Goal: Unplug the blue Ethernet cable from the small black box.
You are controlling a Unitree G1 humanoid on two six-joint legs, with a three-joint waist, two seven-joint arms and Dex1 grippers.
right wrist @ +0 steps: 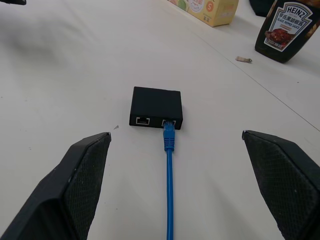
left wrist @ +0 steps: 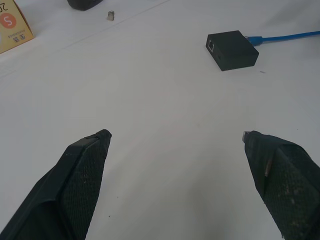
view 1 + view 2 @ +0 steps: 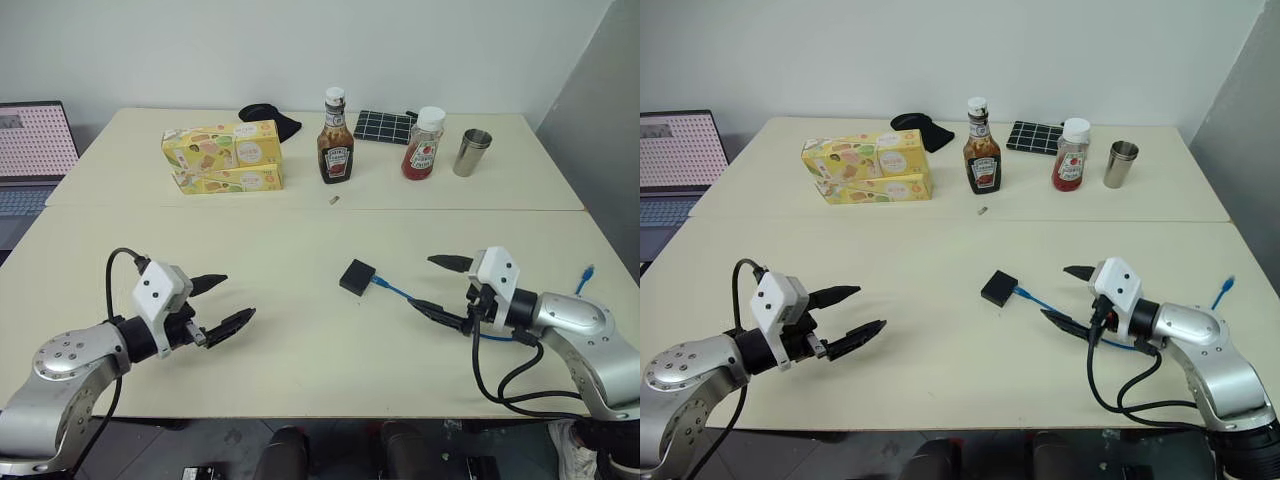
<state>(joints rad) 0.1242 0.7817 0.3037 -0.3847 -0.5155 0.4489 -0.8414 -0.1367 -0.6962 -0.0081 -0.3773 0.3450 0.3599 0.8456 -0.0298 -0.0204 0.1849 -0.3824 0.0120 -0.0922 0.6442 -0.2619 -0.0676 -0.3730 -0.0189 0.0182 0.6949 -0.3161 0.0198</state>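
**Sizing up a light box and a limp cable, both grippers wide and empty**

Looking from the head views, the box [image 3: 357,276] lies flat near the middle of the table [image 3: 300,240], well clear of every edge. The cable [image 3: 395,290] is plugged into its side and runs toward the table's right edge; its free plug [image 3: 588,270] lies close to that edge. The left gripper [image 3: 220,304] hangs over the near left part of the table, well apart from the box, fingers spread and holding nothing. The right gripper [image 3: 432,285] is near the cable, fingers also spread and empty.

In the left wrist view, the box [image 2: 232,50] sits ahead with the cable leaving its right side.

In the right wrist view, the box's [image 1: 156,108] port face looks straight back at the gripper: one socket empty, the plug [image 1: 169,134] seated in the other. The cable's long axis runs directly out from that face.

The box is probably light and would slide if the cable were tugged, so one gripper should pin it. The cord is soft; the stiff plug body just outside the socket is likely the place to pinch, pulling along the cable's line.
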